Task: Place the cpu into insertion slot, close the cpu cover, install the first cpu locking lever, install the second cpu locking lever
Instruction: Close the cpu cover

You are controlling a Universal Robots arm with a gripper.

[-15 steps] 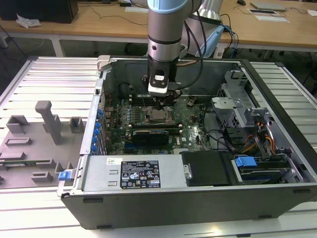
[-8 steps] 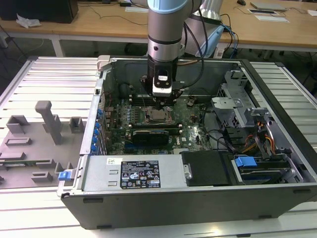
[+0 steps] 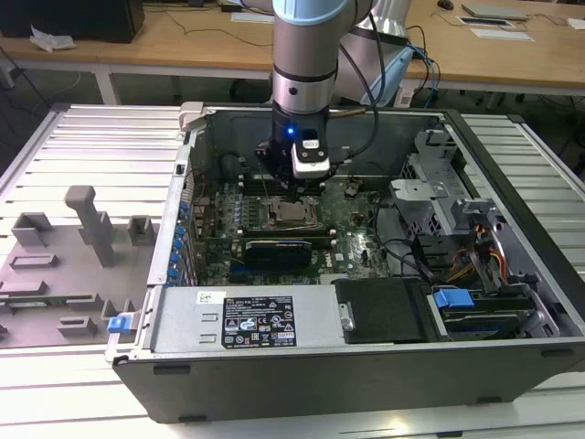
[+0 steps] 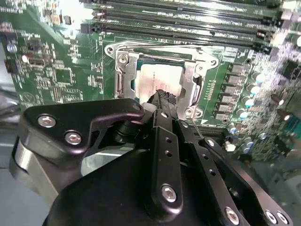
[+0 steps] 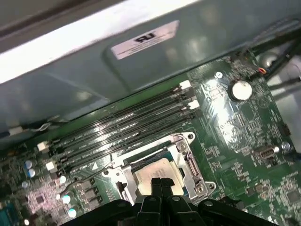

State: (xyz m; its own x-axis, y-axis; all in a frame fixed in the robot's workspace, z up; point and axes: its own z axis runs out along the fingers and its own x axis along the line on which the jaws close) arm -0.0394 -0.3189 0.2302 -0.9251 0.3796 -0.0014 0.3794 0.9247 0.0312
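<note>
Little print is legible. In the exterior view, a black label with white marks and a small white sticker lie on the grey housing. In the first wrist view, a white label sits on the case wall. Faint print marks the cpu.

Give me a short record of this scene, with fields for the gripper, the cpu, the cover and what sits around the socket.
gripper: fingers shut, tips just over the cpu, nothing seen between them
cpu: lying flat in the insertion slot
cpu cover: down, its frame around the cpu, chip top showing through the window
memory slots: long black rows beside the socket
green board: surrounds the socket
computer case: open on top, arm reaching in
</note>
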